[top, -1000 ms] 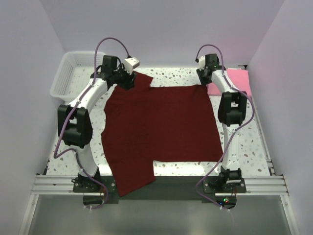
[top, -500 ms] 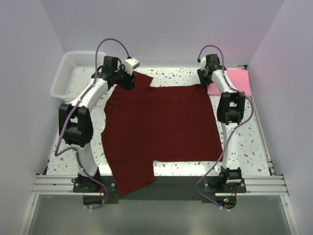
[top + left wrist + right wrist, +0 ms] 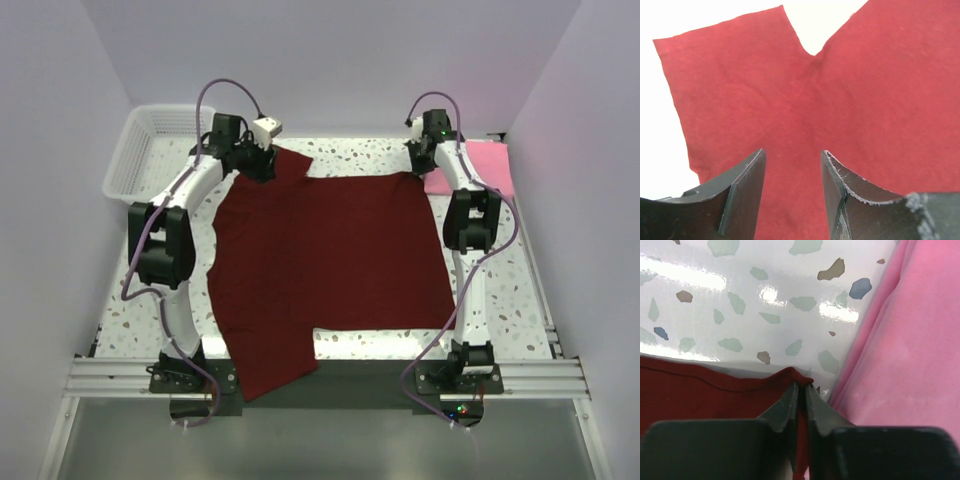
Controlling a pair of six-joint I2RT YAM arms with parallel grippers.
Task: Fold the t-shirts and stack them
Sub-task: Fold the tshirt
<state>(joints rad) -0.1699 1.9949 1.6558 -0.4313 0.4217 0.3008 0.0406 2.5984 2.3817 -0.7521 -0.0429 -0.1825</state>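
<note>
From above, the maroon t-shirt (image 3: 330, 260) lies spread flat across the middle of the speckled surface (image 3: 520, 300). The folded pink t-shirt (image 3: 485, 165) sits at 2 o'clock from it, and a white basket (image 3: 140, 150) at 10 o'clock. The left pincer (image 3: 262, 165) is over the sleeve at 11 o'clock, and the right pincer (image 3: 425, 172) is at the 1 o'clock corner.

Left wrist: the jaws are spread, with maroon cloth below them.

Right wrist: the jaws are pressed together, pinching the maroon t-shirt's edge, with the pink t-shirt just beside at 3 o'clock.
</note>
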